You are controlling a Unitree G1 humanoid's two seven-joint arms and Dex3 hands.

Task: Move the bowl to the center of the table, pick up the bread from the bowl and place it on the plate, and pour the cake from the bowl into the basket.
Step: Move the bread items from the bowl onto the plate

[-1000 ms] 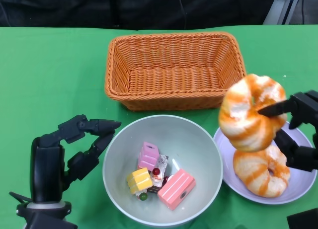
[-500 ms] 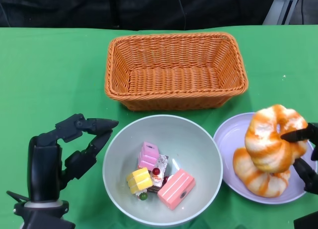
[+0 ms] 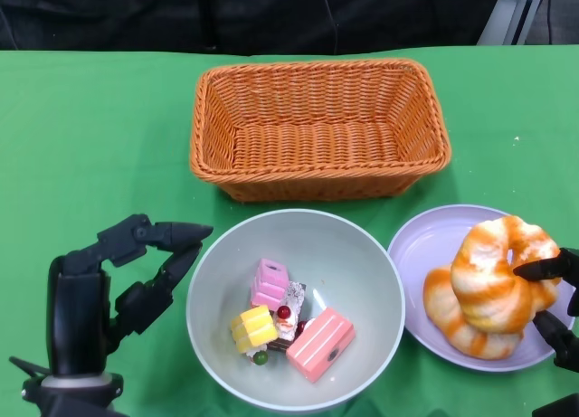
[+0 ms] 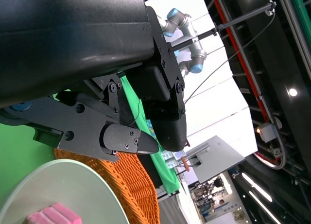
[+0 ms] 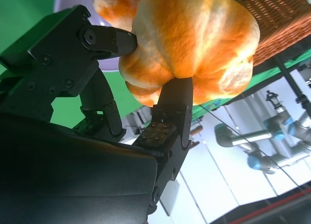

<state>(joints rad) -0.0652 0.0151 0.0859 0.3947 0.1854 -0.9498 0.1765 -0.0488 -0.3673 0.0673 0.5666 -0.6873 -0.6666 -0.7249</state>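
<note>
The right hand (image 3: pixel 554 299) at the lower right edge is gripping a bread (image 3: pixel 496 272), pressing it onto a second bread (image 3: pixel 457 322) lying on the purple plate (image 3: pixel 421 250). The left hand (image 3: pixel 118 286), lower left, is hovering beside the bowl (image 3: pixel 348 254), fingers apart, holding nothing. Cakes (image 3: pixel 289 322) are sitting inside the bowl, basket (image 3: pixel 317 127) above centre.

Right hand (image 5: pixel 146 83) is gripping an orange-glazed bread (image 5: pixel 194 44), black fingers (image 5: pixel 172 112) pressing it from two sides. Second bread (image 5: pixel 112 5) is lying on the lavender plate (image 5: pixel 68 0). Wicker basket (image 5: pixel 277 20) is showing just beyond.
</note>
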